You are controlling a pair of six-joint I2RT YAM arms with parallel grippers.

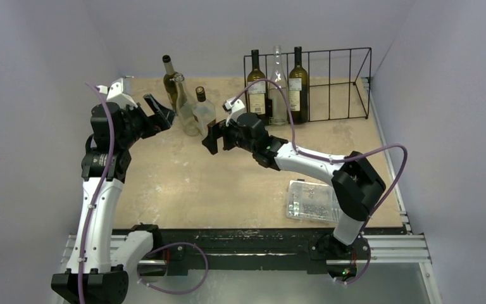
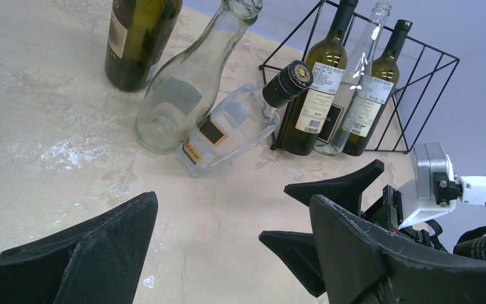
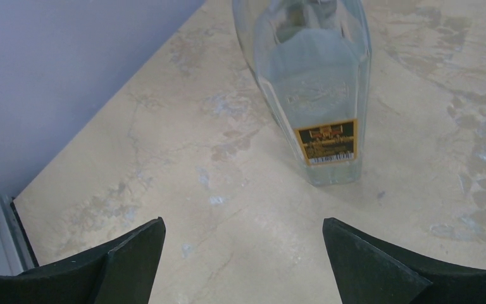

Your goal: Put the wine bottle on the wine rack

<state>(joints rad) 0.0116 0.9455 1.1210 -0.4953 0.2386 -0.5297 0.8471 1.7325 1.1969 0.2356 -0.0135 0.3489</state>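
The black wire wine rack (image 1: 338, 82) stands at the back right and holds three bottles at its left end. Three more bottles stand left of it: a dark green one (image 1: 169, 79), a clear round one (image 1: 188, 114) and a clear square one with a black cap (image 1: 204, 113). My right gripper (image 1: 212, 138) is open and empty just in front of the square bottle (image 3: 316, 82), which lies beyond its fingertips. My left gripper (image 1: 159, 113) is open and empty, left of the three bottles. The rack also shows in the left wrist view (image 2: 421, 69).
A clear plastic parts box (image 1: 310, 201) lies at the near right, beside the right arm's elbow. Grey walls close the table on the left, back and right. In the left wrist view, the right gripper (image 2: 335, 215) is close in front of my left fingers.
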